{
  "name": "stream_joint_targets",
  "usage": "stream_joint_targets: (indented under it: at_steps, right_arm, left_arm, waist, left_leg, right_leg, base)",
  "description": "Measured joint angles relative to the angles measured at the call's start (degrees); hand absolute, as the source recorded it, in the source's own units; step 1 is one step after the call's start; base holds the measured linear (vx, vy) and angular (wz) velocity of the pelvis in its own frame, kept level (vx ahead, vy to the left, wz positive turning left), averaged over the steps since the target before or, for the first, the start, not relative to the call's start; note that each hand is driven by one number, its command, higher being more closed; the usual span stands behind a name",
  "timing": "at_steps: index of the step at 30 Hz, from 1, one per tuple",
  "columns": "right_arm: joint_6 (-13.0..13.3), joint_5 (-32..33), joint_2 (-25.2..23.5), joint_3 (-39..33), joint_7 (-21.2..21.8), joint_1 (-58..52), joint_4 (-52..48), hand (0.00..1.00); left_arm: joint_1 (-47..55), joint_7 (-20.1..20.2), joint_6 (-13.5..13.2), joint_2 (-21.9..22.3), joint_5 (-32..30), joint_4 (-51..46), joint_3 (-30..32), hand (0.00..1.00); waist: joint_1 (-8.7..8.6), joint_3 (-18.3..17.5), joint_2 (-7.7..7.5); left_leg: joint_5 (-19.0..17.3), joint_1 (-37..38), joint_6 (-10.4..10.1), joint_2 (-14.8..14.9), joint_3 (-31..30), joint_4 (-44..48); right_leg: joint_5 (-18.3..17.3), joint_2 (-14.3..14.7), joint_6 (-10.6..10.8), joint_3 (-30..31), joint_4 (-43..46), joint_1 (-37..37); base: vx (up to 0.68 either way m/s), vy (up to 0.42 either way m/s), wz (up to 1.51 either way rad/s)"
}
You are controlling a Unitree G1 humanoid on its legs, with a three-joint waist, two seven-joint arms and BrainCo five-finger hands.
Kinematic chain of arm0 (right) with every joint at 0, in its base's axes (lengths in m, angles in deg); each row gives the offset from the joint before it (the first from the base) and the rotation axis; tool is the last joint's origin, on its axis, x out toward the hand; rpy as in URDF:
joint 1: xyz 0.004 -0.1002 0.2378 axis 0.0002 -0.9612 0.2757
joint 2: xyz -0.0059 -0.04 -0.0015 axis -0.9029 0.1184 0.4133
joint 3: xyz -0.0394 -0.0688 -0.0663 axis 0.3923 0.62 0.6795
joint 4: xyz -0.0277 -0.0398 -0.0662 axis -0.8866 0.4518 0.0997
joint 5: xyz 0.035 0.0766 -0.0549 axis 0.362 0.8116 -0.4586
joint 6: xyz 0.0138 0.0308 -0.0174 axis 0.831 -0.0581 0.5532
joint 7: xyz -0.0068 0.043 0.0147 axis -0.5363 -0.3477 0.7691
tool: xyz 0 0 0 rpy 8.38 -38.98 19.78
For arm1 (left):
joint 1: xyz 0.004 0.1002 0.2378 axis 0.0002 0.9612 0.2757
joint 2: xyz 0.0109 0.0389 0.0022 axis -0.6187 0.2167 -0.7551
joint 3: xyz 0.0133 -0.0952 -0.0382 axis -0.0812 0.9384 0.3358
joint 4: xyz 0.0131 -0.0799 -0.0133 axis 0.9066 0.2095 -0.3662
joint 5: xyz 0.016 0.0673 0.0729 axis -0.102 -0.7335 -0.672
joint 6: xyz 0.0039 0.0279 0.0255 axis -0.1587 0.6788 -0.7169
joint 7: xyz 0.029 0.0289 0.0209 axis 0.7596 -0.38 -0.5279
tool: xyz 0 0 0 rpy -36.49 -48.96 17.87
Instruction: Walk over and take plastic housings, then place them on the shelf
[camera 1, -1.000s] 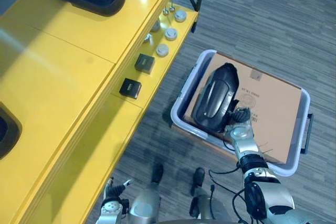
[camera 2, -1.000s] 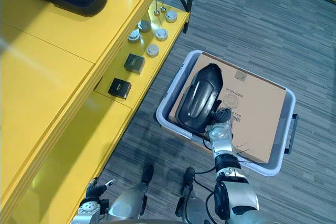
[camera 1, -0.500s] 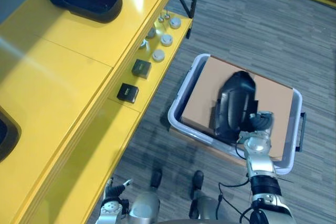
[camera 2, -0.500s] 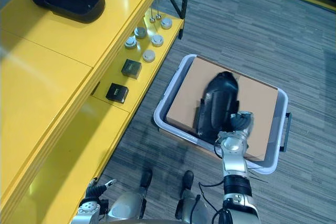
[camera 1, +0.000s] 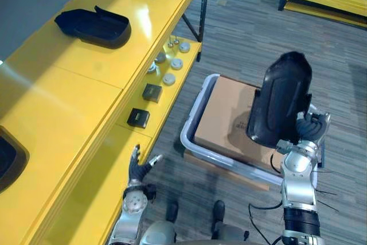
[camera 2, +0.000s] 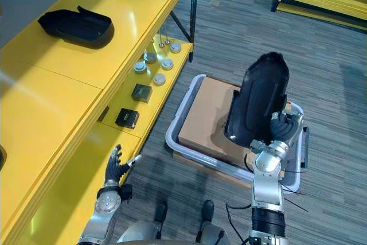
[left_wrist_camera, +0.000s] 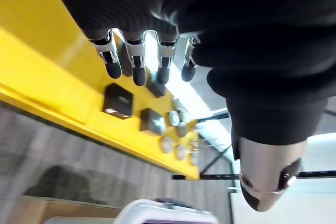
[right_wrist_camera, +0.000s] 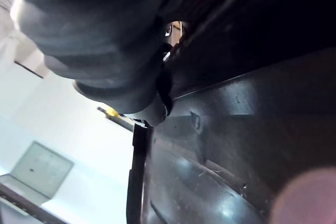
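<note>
While the yellow shelf [camera 1: 86, 101] takes the whole left of the frame, the grey bin [camera 1: 192, 124] with its cardboard box [camera 1: 221, 113] sits right of centre. The black housing [camera 1: 281, 98] hangs over the bin with its long axis near vertical. The right hand [camera 1: 309, 127] has its fingers curled round the lower right edge. Shelf is to its left, and the bare top below the two other housings [camera 1: 92, 26] looks like the slot. Left hand [camera 1: 139, 167] is spread and empty at bottom centre-left, nearer the shelf. No label I can read.
</note>
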Motion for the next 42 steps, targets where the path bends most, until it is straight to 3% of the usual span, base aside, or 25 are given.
stream_joint_targets:
  at_steps: [5, 11, 14, 20, 21, 33, 34, 42]
  right_arm:
    - [2.9, -2.1, -0.5, 6.0, 0.1, -0.3, -5.2, 1.0]
    - [5.3, -3.2, -0.2, 14.7, 0.0, -0.3, -8.2, 1.0]
    - [5.9, -3.9, -0.2, 18.7, 0.0, 0.0, -8.5, 1.0]
    - [6.5, -3.9, 0.4, 26.0, 0.1, 0.8, -8.5, 1.0]
    - [6.9, -4.0, 0.7, 26.6, 0.0, 1.1, -8.5, 1.0]
    - [8.1, -3.7, 3.8, 30.4, -0.1, 1.8, -8.5, 1.0]
    - [8.2, -3.7, 4.2, 30.5, -0.1, 1.8, -8.5, 0.0]
    - [8.8, -1.6, 4.9, 31.7, -0.1, 1.8, -7.2, 0.0]
  left_arm:
    - [-3.5, -1.1, -1.7, -0.5, 1.9, -7.4, -5.6, 0.0]
    - [-8.4, -2.1, -2.0, -2.0, 2.9, -8.2, -12.2, 0.0]
    - [-10.0, -2.1, -2.0, -2.4, 2.9, -9.1, -14.8, 0.0]
    - [-13.4, -3.2, -1.8, -2.9, 2.9, -9.3, -18.7, 0.0]
    - [-13.7, -3.3, -1.4, -2.8, 3.0, -9.3, -18.8, 1.0]
    - [-15.8, -5.8, -0.2, -5.3, 6.6, -7.0, -19.3, 1.0]
    - [-15.8, -5.9, -0.1, -5.3, 6.7, -7.0, -19.3, 1.0]
    - [-15.8, -6.0, 1.5, -5.5, 6.8, -4.9, -19.0, 1.0]
  waist:
    - [-0.18, -1.3, 0.15]
    - [-0.4, -3.2, 0.18]
    - [-1.31, -3.4, 0.08]
    - [-1.42, -4.6, 0.22]
    - [-1.43, -4.7, 0.21]
    - [-1.66, -6.6, 0.11]
    - [-1.66, -6.6, 0.09]
    - [-1.81, -6.7, 0.06]
  left_leg:
    - [-0.2, 0.9, 0.3, 0.0, 0.5, 0.0]
    - [-0.6, 1.4, 0.4, 0.0, 1.8, 0.1]
    - [-0.6, 1.5, 0.4, 0.0, 1.9, 0.1]
    - [-0.8, 1.8, 0.6, 0.0, 3.0, 0.1]
    - [-0.9, 1.9, 0.6, 0.0, 3.2, 0.2]
    - [-1.1, 2.2, 0.8, 0.0, 3.6, 0.3]
    - [-1.1, 2.2, 0.8, 0.0, 3.6, 0.3]
    - [-1.1, 2.3, 0.8, 0.1, 4.0, 0.5]
  right_leg:
    - [0.0, 0.0, 0.0, 0.4, 0.0, 0.7]
    - [0.0, 0.0, 0.0, 1.8, 0.0, 0.7]
    - [0.0, 0.0, 0.0, 1.8, 0.0, 0.7]
    - [0.0, 0.1, 0.0, 2.4, 0.0, 0.6]
    - [0.1, 0.1, 0.0, 2.7, 0.0, 0.6]
    - [0.2, 0.0, 0.2, 3.4, 0.0, 0.7]
    - [0.3, 0.0, 0.2, 3.4, 0.0, 0.7]
    - [0.5, 0.0, 0.0, 3.6, 0.0, 0.7]
  base:
    - [-0.01, 0.005, -0.04]
    - [-0.01, 0.009, -0.1]
    - [-0.02, 0.001, -0.02]
    - [-0.01, 0.003, -0.06]
    - [-0.01, 0.003, -0.1]
    - [-0.01, 0.0, -0.03]
    - [-0.05, -0.006, -0.02]
    - [-0.04, -0.006, -0.03]
